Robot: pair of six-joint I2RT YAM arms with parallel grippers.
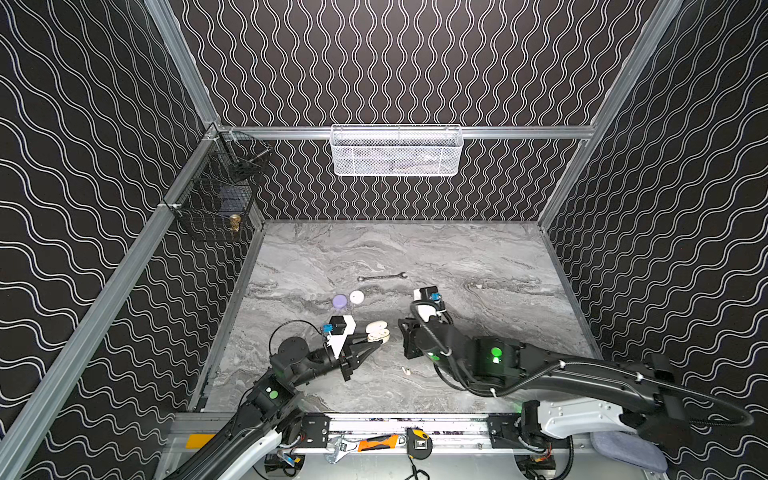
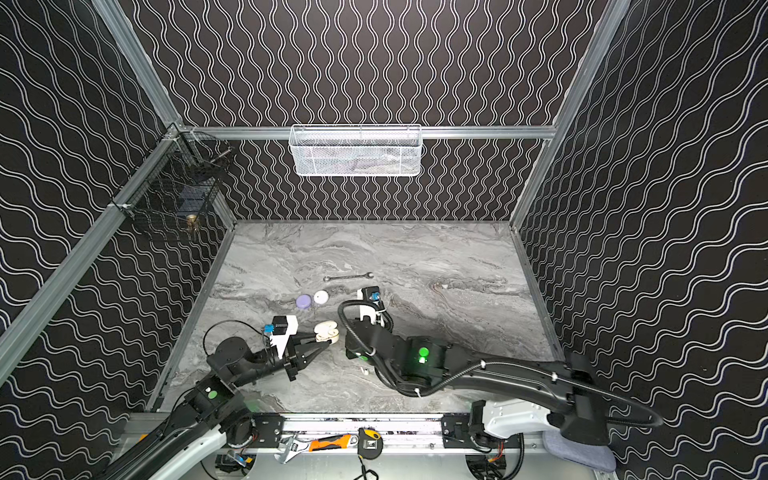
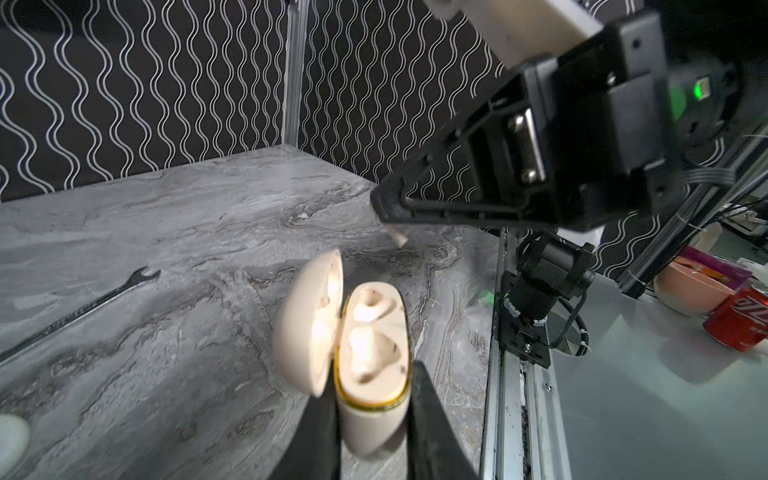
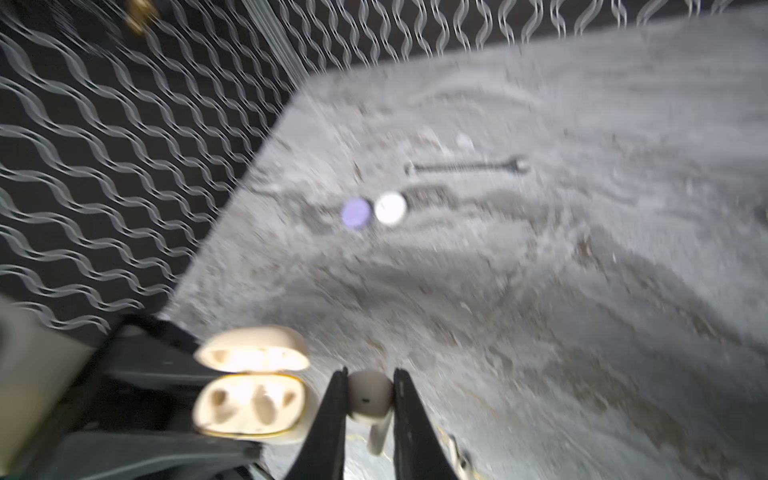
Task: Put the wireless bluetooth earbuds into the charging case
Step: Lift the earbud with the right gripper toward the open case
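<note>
A cream charging case (image 3: 374,353) stands with its lid (image 3: 309,324) swung open, and my left gripper (image 3: 374,415) is shut on its lower body. In both top views the case (image 1: 377,332) (image 2: 326,331) sits left of centre near the front. Its two wells look empty. My right gripper (image 4: 370,386) is shut on a cream stemmed earbud (image 4: 370,401), held just beside the open case (image 4: 249,405) and above the table. The left wrist view shows the earbud's stem (image 3: 399,237) poking out below the right fingertips. Another small earbud (image 1: 406,371) (image 2: 365,371) lies on the marble in front of the right arm.
A slim steel wrench (image 1: 382,277) lies further back. A lavender round case (image 1: 340,301) and a white round case (image 1: 356,296) sit behind the left gripper. A black wire basket (image 1: 216,195) hangs on the left wall and a white mesh basket (image 1: 395,151) on the back wall.
</note>
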